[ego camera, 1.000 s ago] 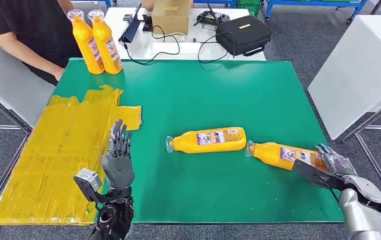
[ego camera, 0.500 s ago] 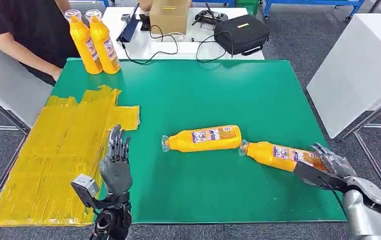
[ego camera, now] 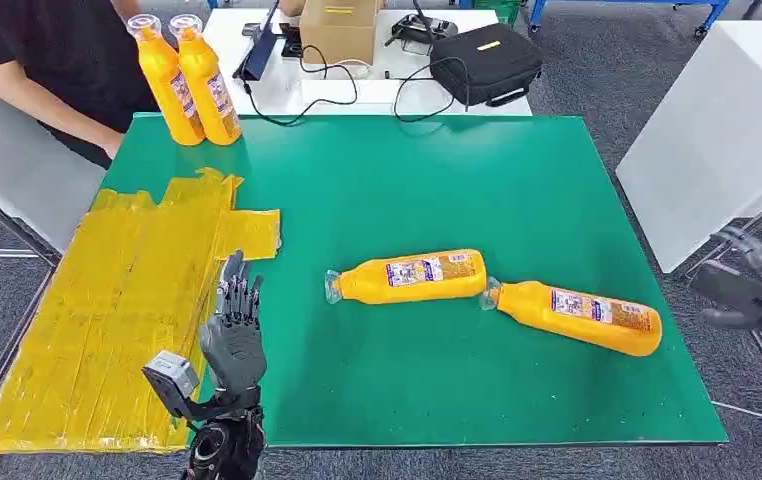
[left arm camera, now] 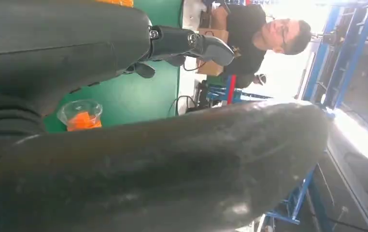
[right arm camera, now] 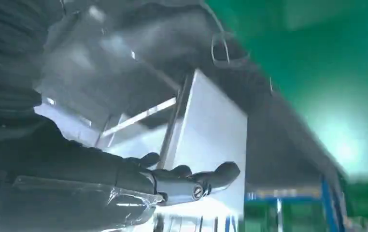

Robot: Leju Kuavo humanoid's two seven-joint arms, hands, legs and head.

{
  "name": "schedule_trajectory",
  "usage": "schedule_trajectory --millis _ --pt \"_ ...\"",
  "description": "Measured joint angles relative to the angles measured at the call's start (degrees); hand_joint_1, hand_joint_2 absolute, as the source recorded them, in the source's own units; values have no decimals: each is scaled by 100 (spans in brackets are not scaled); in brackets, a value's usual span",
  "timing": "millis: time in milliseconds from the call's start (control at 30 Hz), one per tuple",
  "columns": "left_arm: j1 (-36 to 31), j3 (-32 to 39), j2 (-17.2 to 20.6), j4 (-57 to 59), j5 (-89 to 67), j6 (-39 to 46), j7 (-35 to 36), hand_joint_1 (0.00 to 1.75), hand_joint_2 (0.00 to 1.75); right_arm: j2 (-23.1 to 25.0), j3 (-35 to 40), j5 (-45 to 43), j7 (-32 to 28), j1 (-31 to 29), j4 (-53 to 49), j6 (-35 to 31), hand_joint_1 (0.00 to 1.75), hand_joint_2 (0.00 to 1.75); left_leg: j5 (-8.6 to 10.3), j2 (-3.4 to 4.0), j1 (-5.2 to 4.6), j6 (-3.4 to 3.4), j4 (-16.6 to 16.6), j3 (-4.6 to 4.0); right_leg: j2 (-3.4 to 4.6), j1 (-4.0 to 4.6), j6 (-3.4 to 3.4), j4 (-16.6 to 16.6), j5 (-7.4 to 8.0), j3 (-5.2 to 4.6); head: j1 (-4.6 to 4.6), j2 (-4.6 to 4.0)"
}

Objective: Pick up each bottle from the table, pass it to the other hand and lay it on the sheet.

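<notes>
Grey fingers are standing upright on my left hand (ego camera: pixel 231 335), spread and holding nothing, hovering just at the near edge of the green table (ego camera: pixel 407 190), right beside the yellow sheet (ego camera: pixel 117 310). Out on the far right my right hand (ego camera: pixel 757 290) is hanging off the side of the table, blurred, fingers loosely apart and nothing in them; in the right wrist view I'm seeing those fingers (right arm camera: pixel 191 181) stretched out against a white cabinet (ego camera: pixel 717 130).

Moving outward, the near bottle (ego camera: pixel 577 315) is lying on its side on the green, well apart from my right hand, its cap end just beside the base of the middle bottle (ego camera: pixel 407 278), which is also lying down near the table's centre. I can't tell whether the two are touching. Two more upright bottles (ego camera: pixel 187 80) are standing side by side at the far left corner, next to a person (ego camera: pixel 47 60) in a black shirt. Beyond the table I'm looking at a white bench carrying a cardboard box (ego camera: pixel 339 30), a black case (ego camera: pixel 485 60) and some cables.
</notes>
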Motion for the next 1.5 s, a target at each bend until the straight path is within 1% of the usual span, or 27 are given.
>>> schedule_trajectory --millis 100,200,300,433,567,667,867,933,1000,1100,1167,1267,1333,1500 --pt "-3 0 0 0 9 59 0 0 0 -40 154 -42 191 -167 9 -121 0 175 0 -1 -1 0 -1 -14 0 0 1 4 1 -1 0 0" --pt "-39 -18 0 0 -4 105 0 0 0 133 400 56 391 -471 231 -596 0 175 1 10 0 -1 0 1 14 1 0 3 3 -7 0 0" --pt "-57 -33 0 0 -4 125 0 0 0 258 540 74 429 -605 356 -684 0 175 6 -2 2 1 0 -5 -8 2 1 4 2 -5 -2 0" --pt "-58 -42 0 -2 7 184 0 0 0 467 660 13 330 -625 435 -985 0 175 7 0 5 2 0 -10 -7 6 1 6 2 -5 0 0" --pt "-51 -42 0 -42 24 223 0 0 0 890 772 -97 308 -514 420 -1187 0 175 6 4 5 1 0 -6 -3 6 0 5 1 -8 -2 0" --pt "-43 -42 2 -61 79 168 0 0 0 1118 820 -276 304 -318 200 -1165 0 175 7 -20 9 1 0 -11 -26 7 0 5 0 -7 -2 0" --pt "-47 -39 4 -63 101 114 0 0 0 1300 842 -448 263 -40 -157 -1078 0 175 8 -22 9 1 0 -13 -29 6 0 3 -1 -9 0 0" --pt "-72 -39 4 -57 94 50 0 0 0 1311 846 -627 197 222 -453 -945 0 175 8 -34 9 1 0 -16 -40 6 0 3 -1 -8 0 0" --pt "-120 -39 4 -39 72 44 0 0 0 1304 846 -924 103 621 -845 -679 0 175 7 -38 9 1 2 -15 -43 6 2 2 -2 -10 -2 0" --pt "-196 -35 13 -26 76 50 0 0 0 1230 848 -1165 162 1484 -1837 -295 0 175 2 -52 9 -2 1 -19 -44 7 15 2 -13 -9 -2 0" --pt "-253 -31 26 -20 96 52 0 0 0 1000 848 -1260 219 1891 -2267 -111 0 175 1 -55 8 -2 1 -28 -44 4 16 3 -14 -14 -2 0" --pt "-303 -9 35 -4 116 52 0 0 0 589 820 -1456 217 2127 -2610 94 0 175 -5 -47 6 -4 1 -26 -36 2 16 2 -13 -17 2 0" --pt "-324 -4 37 0 116 52 0 0 0 431 804 -1508 212 2208 -2765 187 0 175 -5 -41 1 -4 1 -22 -31 -1 17 1 -12 -17 0 0" --pt "-383 7 37 22 105 127 0 0 0 19 824 -1681 260 2207 -2828 400 0 175 3 -46 -3 2 0 -26 -34 -6 18 3 -11 -10 0 0"
